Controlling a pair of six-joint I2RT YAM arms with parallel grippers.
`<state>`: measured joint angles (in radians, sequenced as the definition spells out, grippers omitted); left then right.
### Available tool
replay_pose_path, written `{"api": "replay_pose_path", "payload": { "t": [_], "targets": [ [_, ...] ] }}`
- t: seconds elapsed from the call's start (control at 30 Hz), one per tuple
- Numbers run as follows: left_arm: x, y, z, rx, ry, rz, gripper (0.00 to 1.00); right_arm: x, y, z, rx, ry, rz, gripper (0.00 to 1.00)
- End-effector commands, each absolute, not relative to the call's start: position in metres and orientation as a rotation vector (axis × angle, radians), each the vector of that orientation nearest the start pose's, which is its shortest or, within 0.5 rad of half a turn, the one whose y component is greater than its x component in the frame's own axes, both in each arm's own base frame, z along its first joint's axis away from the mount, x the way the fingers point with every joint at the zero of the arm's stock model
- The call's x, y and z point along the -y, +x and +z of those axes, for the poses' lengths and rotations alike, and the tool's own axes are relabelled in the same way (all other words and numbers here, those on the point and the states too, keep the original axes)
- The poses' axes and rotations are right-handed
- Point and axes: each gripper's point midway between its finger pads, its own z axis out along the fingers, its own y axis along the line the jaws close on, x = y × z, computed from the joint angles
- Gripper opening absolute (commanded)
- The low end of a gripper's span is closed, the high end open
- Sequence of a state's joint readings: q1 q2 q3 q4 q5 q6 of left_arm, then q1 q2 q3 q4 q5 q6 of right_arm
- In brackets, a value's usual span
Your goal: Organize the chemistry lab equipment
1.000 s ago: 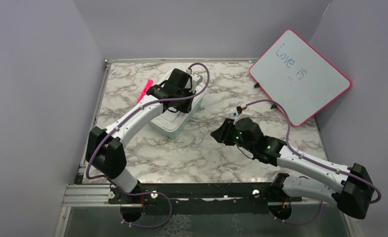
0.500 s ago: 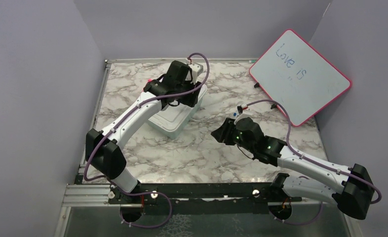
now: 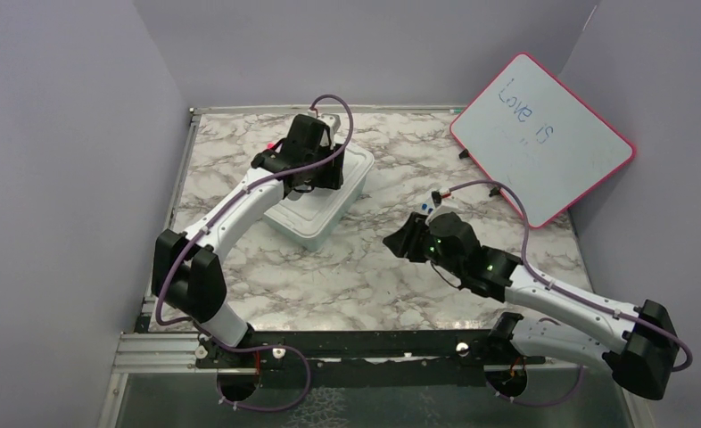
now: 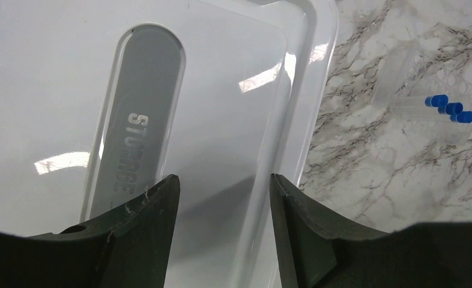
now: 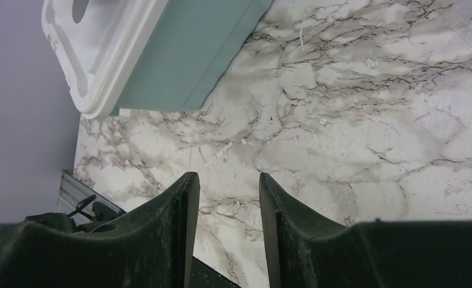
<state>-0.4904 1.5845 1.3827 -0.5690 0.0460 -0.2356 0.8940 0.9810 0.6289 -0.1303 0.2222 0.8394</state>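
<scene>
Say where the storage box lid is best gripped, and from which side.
The lid lies flat and wide, so probably only its raised rim, along the long edge facing the blue-capped tubes, fits between the fingers. Come from above, with the left end effector straddling that lip.

Overhead view looks down from behind; both close wrist views share the lidded box point(image 4: 221, 90).

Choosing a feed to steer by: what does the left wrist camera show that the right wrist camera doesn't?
Only left wrist: the STORAGE lettering on the white-lidded plastic storage box, and three small blue-capped clear tubes. Only right wrist: that box's pale green side wall and a metal rail. Both: the box, the white marble tabletop, and open, empty fingers, the left fingers or the right fingers.
</scene>
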Motion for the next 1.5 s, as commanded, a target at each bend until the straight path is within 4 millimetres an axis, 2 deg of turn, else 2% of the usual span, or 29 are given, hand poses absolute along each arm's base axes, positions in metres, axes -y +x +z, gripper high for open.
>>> {"api": "replay_pose_path", "payload": {
  "t": [0.0,0.13,0.2,0.3,0.4,0.47,0.53,0.67,0.8,0.9,1.03,1.27,1.47],
  "targets": [
    [0.22,0.353,0.169,-2.427,0.309,-0.471,0.59,-0.245,0.216,0.161,-2.15,0.122,0.794,0.46],
    [0.216,0.356,0.201,-2.341,0.282,-0.465,0.6,-0.24,0.216,0.166,-2.148,0.128,0.772,0.46],
    [0.209,0.354,0.223,-2.282,0.265,-0.449,0.64,-0.233,0.215,0.169,-2.144,0.129,0.742,0.46],
    [0.197,0.339,0.255,-2.188,0.268,-0.454,0.75,-0.216,0.214,0.175,-2.142,0.137,0.665,0.47],
    [0.172,0.319,0.28,-2.097,0.209,-0.406,0.97,-0.191,0.208,0.18,-2.153,0.14,0.559,0.51],
    [0.153,0.304,0.292,-2.042,0.153,-0.369,0.99,-0.171,0.205,0.188,-2.142,0.161,0.486,0.52],
    [0.132,0.286,0.299,-1.99,0.097,-0.337,0.99,-0.148,0.202,0.201,-2.115,0.19,0.417,0.55],
    [0.095,0.247,0.312,-1.917,0.014,-0.29,0.99,-0.112,0.194,0.238,-2.03,0.217,0.351,0.63],
    [0.073,0.211,0.325,-1.856,-0.035,-0.311,0.99,-0.083,0.184,0.27,-1.979,0.238,0.304,0.73],
    [0.057,0.193,0.326,-1.842,-0.063,-0.289,0.99,-0.064,0.177,0.286,-1.962,0.286,0.274,0.79],
    [0.038,0.179,0.334,-1.817,-0.102,-0.237,0.99,-0.042,0.168,0.3,-1.946,0.349,0.243,0.99],
    [0.023,0.17,0.345,-1.784,-0.106,-0.182,0.99,-0.021,0.157,0.316,-1.923,0.416,0.232,1.0],
    [0.026,0.169,0.35,-1.788,-0.065,-0.183,0.99,-0.019,0.153,0.316,-1.909,0.435,0.269,1.0]
  ]
}}
